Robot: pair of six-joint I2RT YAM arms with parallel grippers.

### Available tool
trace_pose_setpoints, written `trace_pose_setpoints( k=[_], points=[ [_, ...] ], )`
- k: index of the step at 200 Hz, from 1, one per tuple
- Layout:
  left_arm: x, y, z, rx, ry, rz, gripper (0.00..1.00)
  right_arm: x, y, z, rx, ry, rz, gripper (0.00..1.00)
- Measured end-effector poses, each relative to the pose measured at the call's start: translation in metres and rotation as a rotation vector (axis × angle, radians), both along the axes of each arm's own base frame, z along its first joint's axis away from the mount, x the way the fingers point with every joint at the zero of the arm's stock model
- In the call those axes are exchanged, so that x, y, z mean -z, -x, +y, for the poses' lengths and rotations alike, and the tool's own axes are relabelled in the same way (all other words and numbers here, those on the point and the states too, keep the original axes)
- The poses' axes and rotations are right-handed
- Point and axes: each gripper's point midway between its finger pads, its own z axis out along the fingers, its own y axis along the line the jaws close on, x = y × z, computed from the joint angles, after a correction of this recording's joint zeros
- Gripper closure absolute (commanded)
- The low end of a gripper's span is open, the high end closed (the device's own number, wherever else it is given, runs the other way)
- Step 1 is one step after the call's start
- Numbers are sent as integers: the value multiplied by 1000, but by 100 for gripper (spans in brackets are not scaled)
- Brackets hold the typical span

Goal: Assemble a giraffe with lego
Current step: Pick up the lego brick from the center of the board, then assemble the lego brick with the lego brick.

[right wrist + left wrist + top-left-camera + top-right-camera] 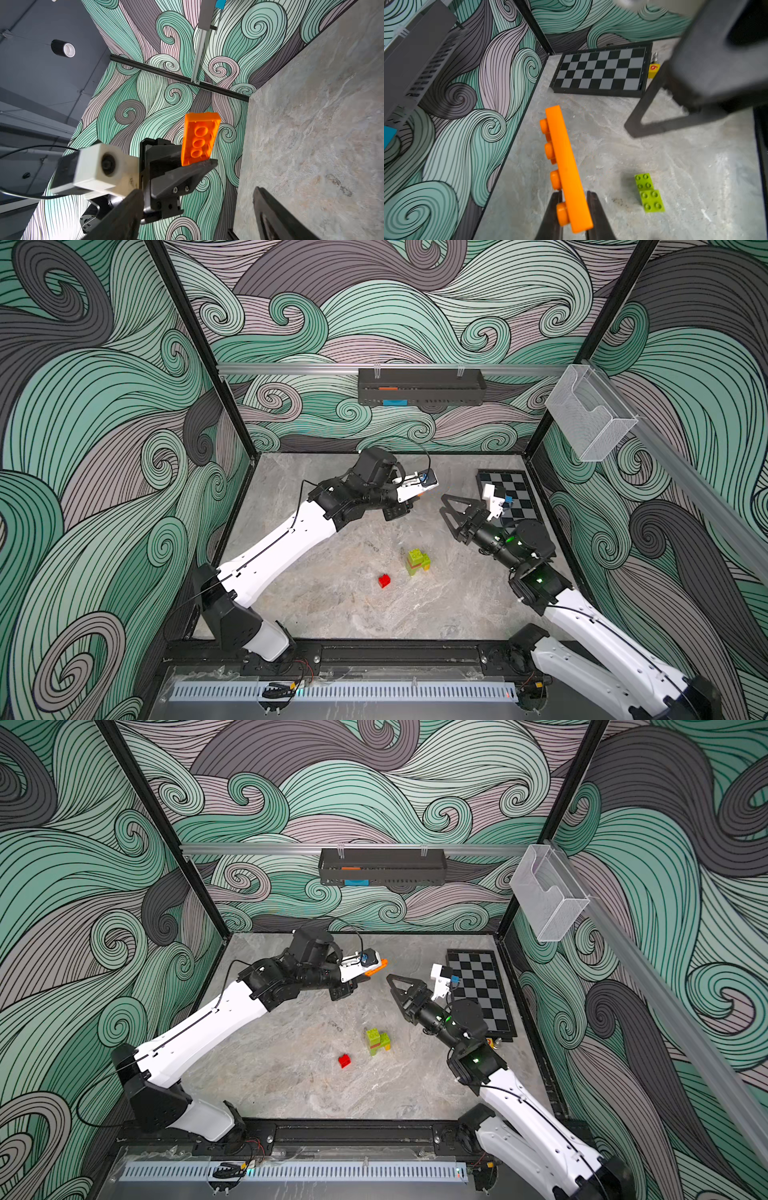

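My left gripper (574,194) is shut on one end of the long orange lego brick (564,162), held in the air above the back of the table, studs to one side. The same brick (376,967) shows in a top view and from beneath in the right wrist view (199,139). My right gripper (442,504) hovers open a short way to the right of it, with nothing between its fingers (270,207). The giraffe (417,562) is a small stack of lime green bricks with red and yellow low down, mid-table. A loose red brick (384,580) lies to its left.
A chequered board (519,489) lies at the back right of the table, with a small yellow block (654,70) by its edge. A black tray (419,385) hangs on the back wall. A clear basket (590,418) hangs on the right rail.
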Motion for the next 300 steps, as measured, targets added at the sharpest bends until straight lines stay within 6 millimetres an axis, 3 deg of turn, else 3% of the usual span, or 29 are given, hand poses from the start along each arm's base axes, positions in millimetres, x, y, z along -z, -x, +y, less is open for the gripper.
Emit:
trace_pose_setpoints(
  k=[30, 53, 86, 106, 151, 155, 163, 169, 174, 179, 233, 276, 300],
  points=[
    [10, 13, 28, 100, -166, -203, 100, 2, 6, -17, -39, 130, -56, 2],
    [23, 24, 39, 236, -282, -406, 100, -3, 5, -13, -133, 266, -91, 8],
    [73, 45, 43, 460, -401, -697, 100, -14, 5, 6, -308, 372, -75, 20],
    [107, 53, 41, 561, -447, -771, 100, 7, 10, 8, -362, 402, 1, 23],
    [140, 49, 25, 571, -486, -917, 100, 68, 32, 6, -421, 474, 180, 26],
    [142, 50, 24, 569, -489, -922, 95, 73, 34, 7, -427, 486, 194, 26],
    [143, 52, 22, 562, -492, -933, 82, 81, 36, 8, -436, 506, 213, 26],
    [143, 53, 20, 555, -492, -941, 79, 86, 37, 9, -443, 521, 227, 27],
    [141, 53, 18, 544, -496, -947, 84, 91, 37, 10, -449, 536, 238, 27],
    [140, 53, 16, 530, -495, -949, 100, 96, 37, 12, -456, 547, 249, 27],
    [143, 54, 26, 427, -578, -920, 100, 141, 37, 24, -513, 664, 344, 28],
    [138, 50, 36, 326, -572, -884, 100, 154, 35, 27, -524, 707, 360, 28],
    [148, 56, 36, 316, -557, -860, 100, 157, 30, 28, -520, 712, 352, 29]
  ],
)
